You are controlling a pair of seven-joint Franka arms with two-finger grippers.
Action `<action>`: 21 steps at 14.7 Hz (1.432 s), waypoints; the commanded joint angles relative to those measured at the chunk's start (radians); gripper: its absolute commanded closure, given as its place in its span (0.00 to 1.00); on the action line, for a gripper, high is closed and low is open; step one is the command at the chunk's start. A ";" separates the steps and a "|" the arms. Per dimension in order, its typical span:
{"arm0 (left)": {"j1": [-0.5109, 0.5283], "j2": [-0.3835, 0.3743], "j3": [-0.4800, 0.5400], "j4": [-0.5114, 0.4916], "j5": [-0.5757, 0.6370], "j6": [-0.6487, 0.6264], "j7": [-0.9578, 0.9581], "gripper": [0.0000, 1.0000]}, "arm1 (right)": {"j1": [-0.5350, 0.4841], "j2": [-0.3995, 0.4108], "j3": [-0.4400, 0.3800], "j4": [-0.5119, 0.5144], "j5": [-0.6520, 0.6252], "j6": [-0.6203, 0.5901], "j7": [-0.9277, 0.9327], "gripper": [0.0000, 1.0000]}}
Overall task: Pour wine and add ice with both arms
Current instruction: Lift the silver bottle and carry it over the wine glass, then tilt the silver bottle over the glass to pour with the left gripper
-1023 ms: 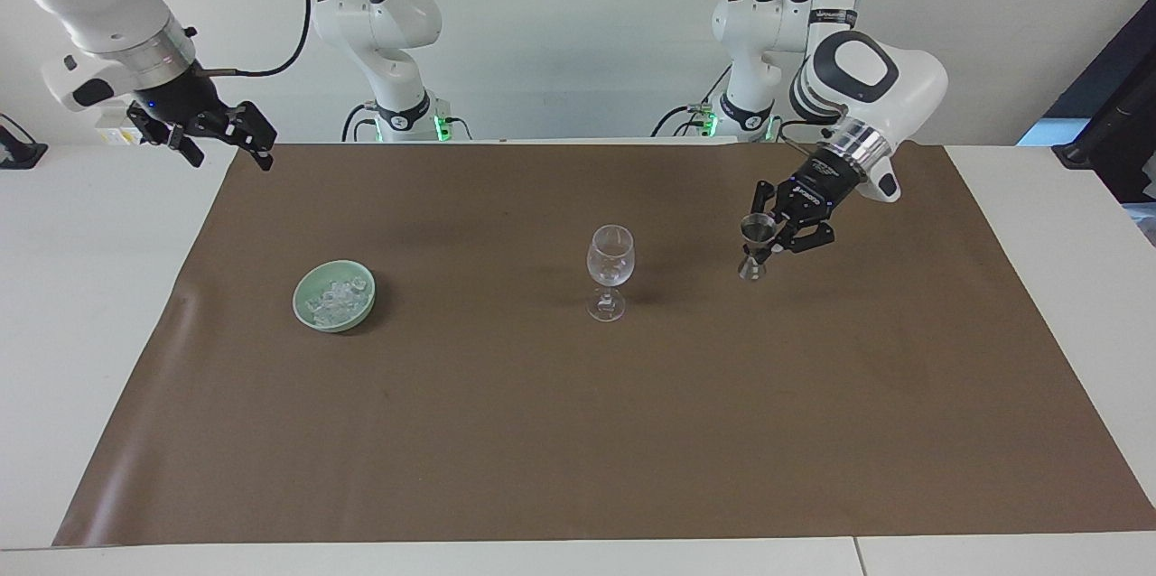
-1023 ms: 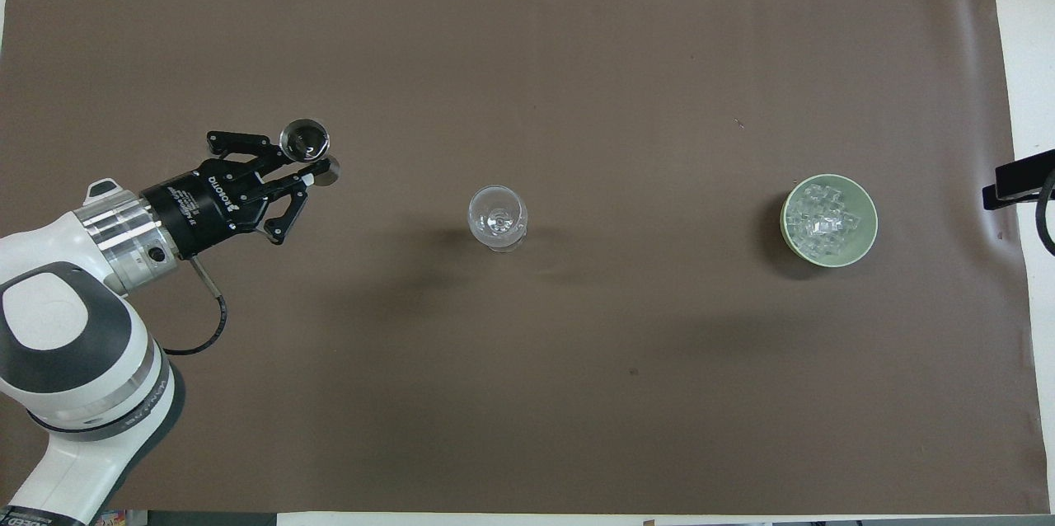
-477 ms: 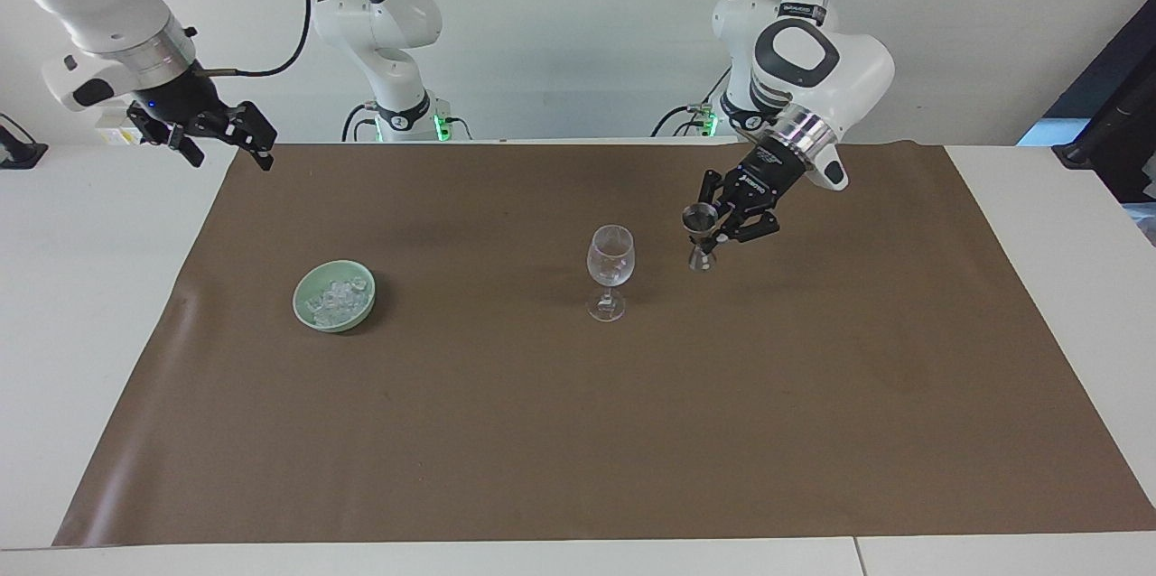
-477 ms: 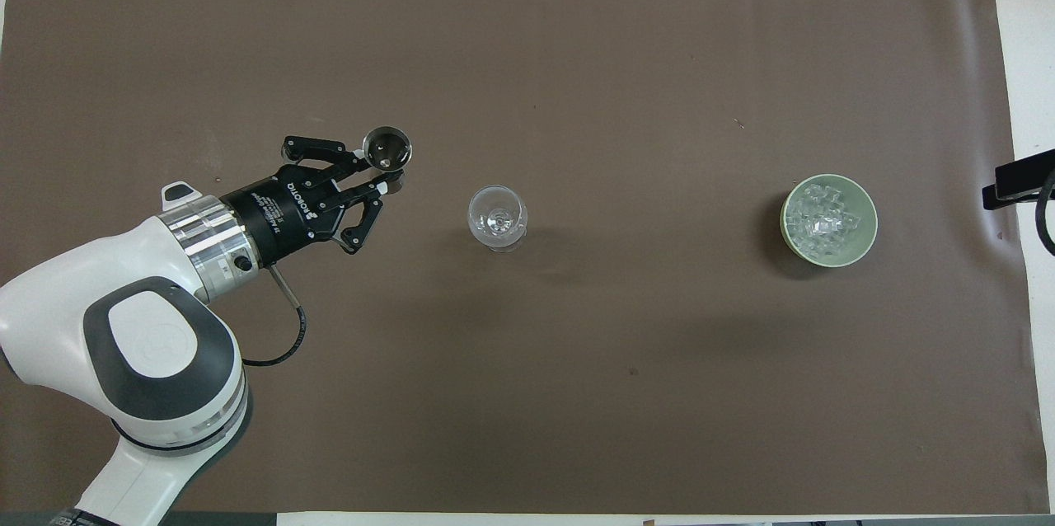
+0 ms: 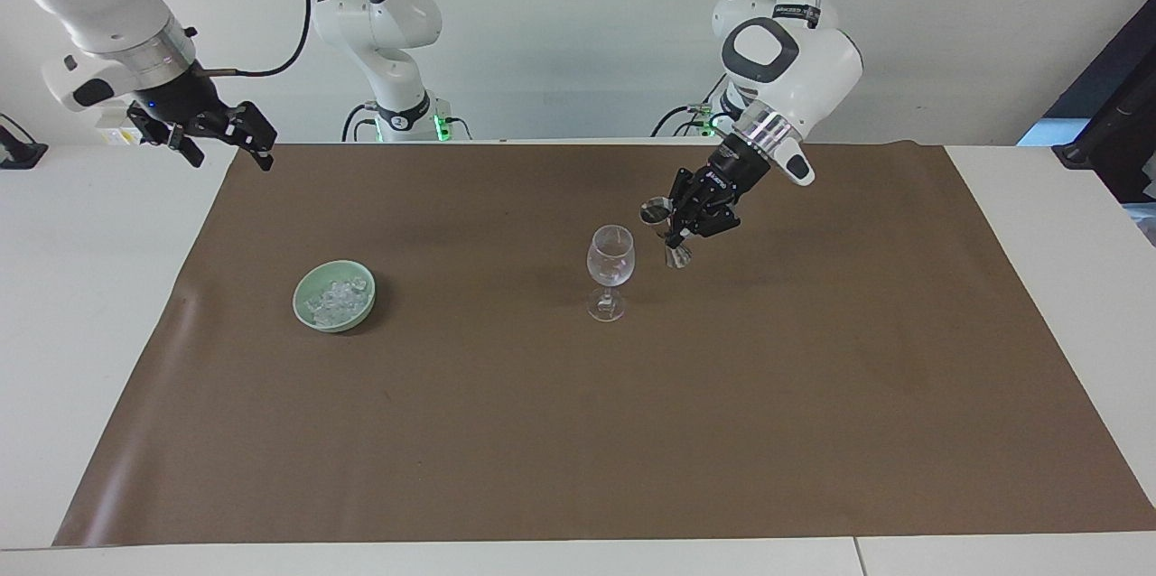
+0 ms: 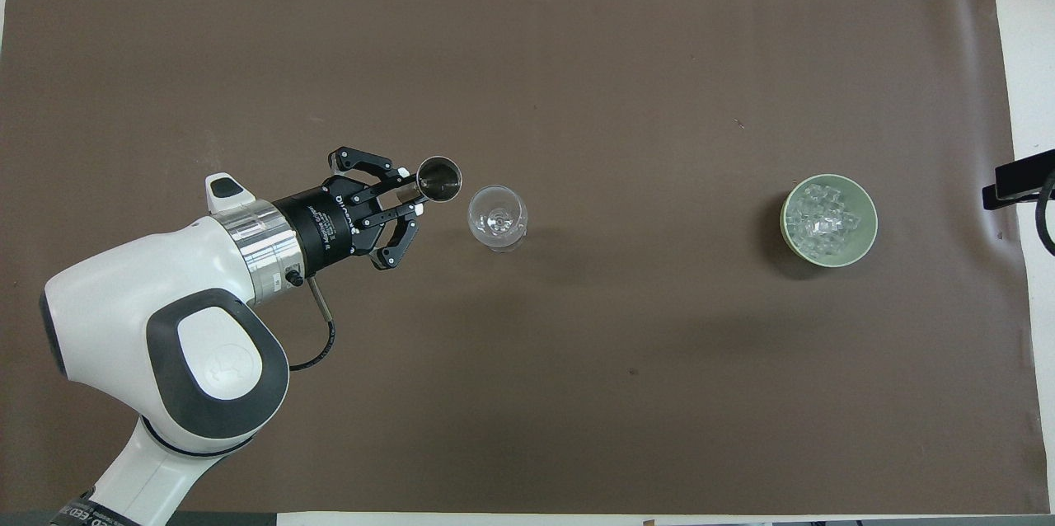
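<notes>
You get one high camera facing the robots across the table. The other looks steeply down from their end (half a turn round); both share the brown mat (image 5: 578, 432).

1. One wine glass (image 5: 610, 272) stands on the mat.
2. One metal jigger (image 5: 666, 236) is held in my left gripper (image 5: 677, 228), the only measure in view.
3. One pale green bowl (image 5: 334, 295) sits toward my right arm's end of the table.
4. One heap of ice (image 5: 335, 299) fills it; the cubes are too many and too small to count.
5. One brown mat (image 5: 578, 432) covers the table.
6. Two grippers are mine: the left, and the right gripper (image 5: 226, 135).
</notes>
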 commanded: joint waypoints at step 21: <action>-0.089 0.077 -0.005 -0.001 0.514 0.182 0.040 1.00 | -0.004 -0.022 0.003 -0.026 -0.001 0.009 -0.019 0.00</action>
